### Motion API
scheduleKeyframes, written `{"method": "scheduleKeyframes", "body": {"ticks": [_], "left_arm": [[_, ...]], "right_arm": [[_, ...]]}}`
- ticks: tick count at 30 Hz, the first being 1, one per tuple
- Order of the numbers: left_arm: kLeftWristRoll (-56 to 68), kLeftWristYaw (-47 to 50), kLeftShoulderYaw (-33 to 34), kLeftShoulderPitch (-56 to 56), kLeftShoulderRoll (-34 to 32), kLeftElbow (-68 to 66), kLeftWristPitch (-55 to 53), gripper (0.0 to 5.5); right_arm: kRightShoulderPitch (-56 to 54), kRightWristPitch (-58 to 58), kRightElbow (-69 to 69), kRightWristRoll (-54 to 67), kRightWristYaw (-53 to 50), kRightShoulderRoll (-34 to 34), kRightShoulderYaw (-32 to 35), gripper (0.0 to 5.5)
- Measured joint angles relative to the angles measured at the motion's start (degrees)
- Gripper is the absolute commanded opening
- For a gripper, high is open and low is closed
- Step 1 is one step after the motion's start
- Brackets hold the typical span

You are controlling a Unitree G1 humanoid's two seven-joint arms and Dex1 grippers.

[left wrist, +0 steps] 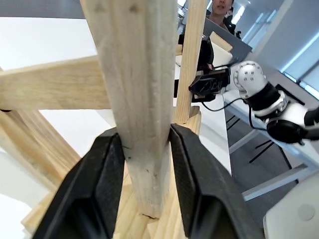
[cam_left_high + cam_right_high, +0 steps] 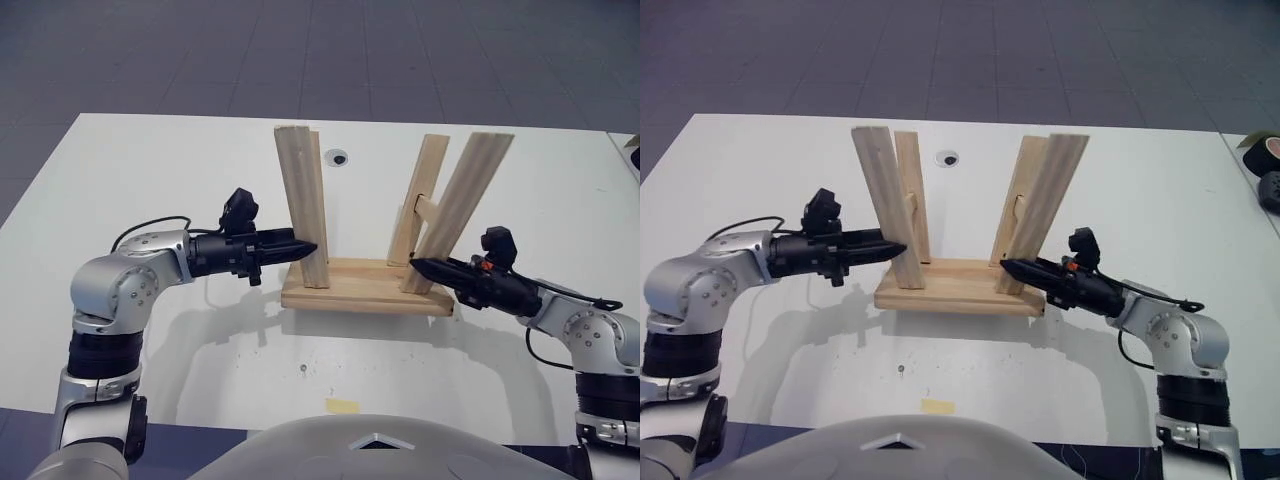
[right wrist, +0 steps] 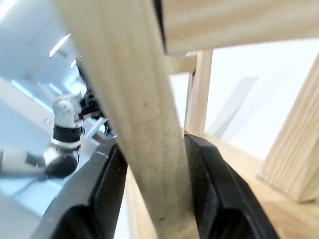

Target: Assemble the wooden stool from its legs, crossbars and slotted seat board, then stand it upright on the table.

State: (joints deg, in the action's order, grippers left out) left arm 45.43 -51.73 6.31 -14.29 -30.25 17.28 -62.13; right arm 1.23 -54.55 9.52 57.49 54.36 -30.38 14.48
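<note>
Left eye view: four legs (image 2: 301,190), one board (image 2: 365,291); left fingers (image 2: 290,244), right fingers (image 2: 432,268) gripping legs

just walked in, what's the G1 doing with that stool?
The stool is held upside down above the table: seat board flat, legs pointing up, a crossbar joining the right pair. The left hand is clamped on the near left leg just above the board, and the right hand on the near right leg likewise. The stool is not yet stood upright.

White table (image 2: 150,170), seat board (image 2: 365,290) held above it, yellow tape (image 2: 342,406) (near edge)
</note>
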Motion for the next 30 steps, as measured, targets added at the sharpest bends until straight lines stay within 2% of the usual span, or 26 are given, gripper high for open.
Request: {"method": "scheduleKeyframes", "body": {"ticks": [3,4,7,16,20,24,26,28,30], "left_arm": [[5.9,10.9,7.3,-1.2,5.4,1.1,-11.2,1.33],[7.3,14.3,9.1,-1.7,7.3,1.3,-13.9,1.69],[8.9,20.7,11.3,-4.0,9.5,1.4,-17.8,2.21],[5.0,23.2,9.6,-5.3,6.2,-1.2,-12.2,3.71],[-3.0,13.7,5.8,-4.2,-3.6,-0.6,2.4,4.46],[-10.6,-4.5,2.2,1.5,-16.4,-1.9,18.2,5.16],[-14.8,-14.3,-2.0,3.5,-21.6,-3.2,26.5,5.38],[-19.7,-16.3,-7.5,2.4,-20.9,-5.7,32.9,5.38],[-24.8,-14.9,-13.3,0.0,-16.0,-10.6,38.1,5.38]], "right_arm": [[0.0,-0.3,2.5,5.1,-11.9,6.2,4.6,2.49],[-0.7,0.0,2.9,5.8,-15.0,7.7,5.4,2.61],[-1.7,-0.4,3.0,7.9,-18.8,8.2,6.6,3.15],[-3.4,3.3,-1.3,4.5,-17.6,3.5,9.1,4.6],[0.6,11.3,-3.5,-3.5,-11.7,-2.3,11.0,5.32],[6.6,23.9,-4.8,-17.2,-2.9,-7.3,5.3,5.4],[6.8,31.7,-7.6,-24.7,0.9,-9.2,0.8,5.4],[4.1,39.0,-12.6,-31.7,2.5,-9.5,-4.2,5.4],[0.0,44.0,-16.8,-35.6,3.8,-8.5,-7.9,5.4]]}}
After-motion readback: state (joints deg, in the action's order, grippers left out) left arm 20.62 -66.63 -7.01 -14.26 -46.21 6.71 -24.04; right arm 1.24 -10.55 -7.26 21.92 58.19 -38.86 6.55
